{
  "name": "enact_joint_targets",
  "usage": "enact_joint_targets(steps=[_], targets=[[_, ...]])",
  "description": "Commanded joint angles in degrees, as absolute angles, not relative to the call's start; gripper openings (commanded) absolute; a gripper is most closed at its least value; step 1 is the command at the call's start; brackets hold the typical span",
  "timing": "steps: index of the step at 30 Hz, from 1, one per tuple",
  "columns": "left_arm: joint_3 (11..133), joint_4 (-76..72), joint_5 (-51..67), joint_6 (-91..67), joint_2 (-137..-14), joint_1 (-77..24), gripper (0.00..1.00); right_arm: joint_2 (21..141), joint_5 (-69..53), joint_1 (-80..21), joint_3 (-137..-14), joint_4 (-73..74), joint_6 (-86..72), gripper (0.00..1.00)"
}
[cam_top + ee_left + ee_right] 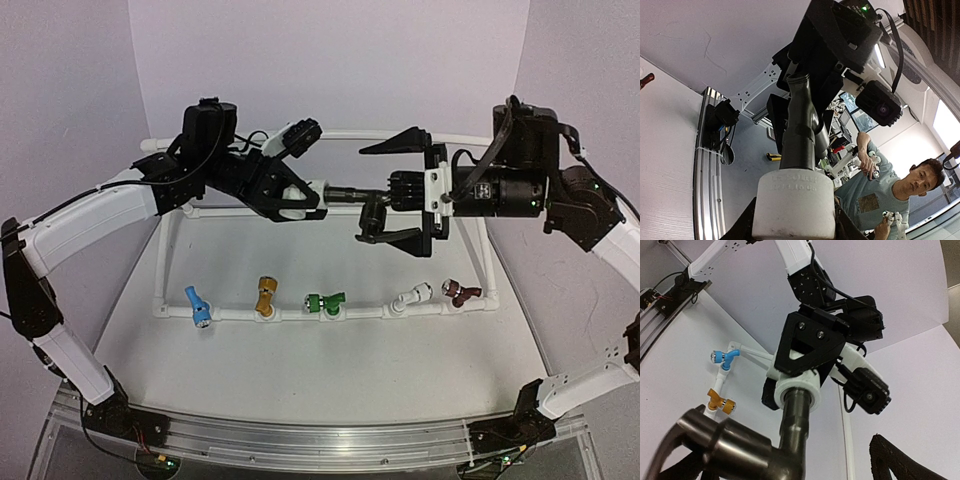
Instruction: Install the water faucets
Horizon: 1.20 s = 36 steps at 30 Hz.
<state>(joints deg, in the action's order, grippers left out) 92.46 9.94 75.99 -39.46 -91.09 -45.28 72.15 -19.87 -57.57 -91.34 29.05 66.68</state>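
Item 1: dark grey faucet (348, 194), held level in mid-air above the table (330, 360), between the two arms and well above the pipe frame (365, 312). Its white fitting (322, 187) points towards the left arm and its bent lever hangs at the right-hand end. Item 2: left gripper (308, 197), turned sideways, jaws clamped on the white fitting. Its wrist view shows the fitting seated between the fingers, with the grey body running away from the camera. Item 3: right gripper (362, 195), facing the left one, jaws spread wide, one finger above and one below the lever end of the dark grey faucet. The lever lies inside the gap close to the palm, and whether it touches there cannot be told. Neither finger pad is on it. Item 4: five faucets mounted in a row on the front pipe of the frame, from left to right: blue faucet (197, 306), gold faucet (265, 297), green faucet (325, 303), white faucet (411, 296), maroon faucet (462, 292). All are apart from both grippers. Item 5: white pipe frame, standing on the table, front rail low, rear rail raised behind the arms. Item 6: aluminium rail (300, 435) along the near table edge, carrying both arm bases.
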Motion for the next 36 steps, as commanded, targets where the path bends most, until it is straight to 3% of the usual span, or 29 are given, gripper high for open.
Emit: enact_joint_targets(steps=[1,21,36], targets=[[90.3,2.7,75.5,-45.1,-89.3,-45.2,0.0,68.1,-14.9,-57.8,-87.4,21.2,70.5,0.98],[89.5,-1.6,75.6,-49.1,-90.3,-44.3,0.0,67.7,-13.8,-60.3,-83.4,23.9,79.5,0.98],[90.7,5.5,73.6,-44.7,-91.9,-43.8,0.0,69.7,-11.8,-62.5,-90.0,20.1,73.5,0.98]])
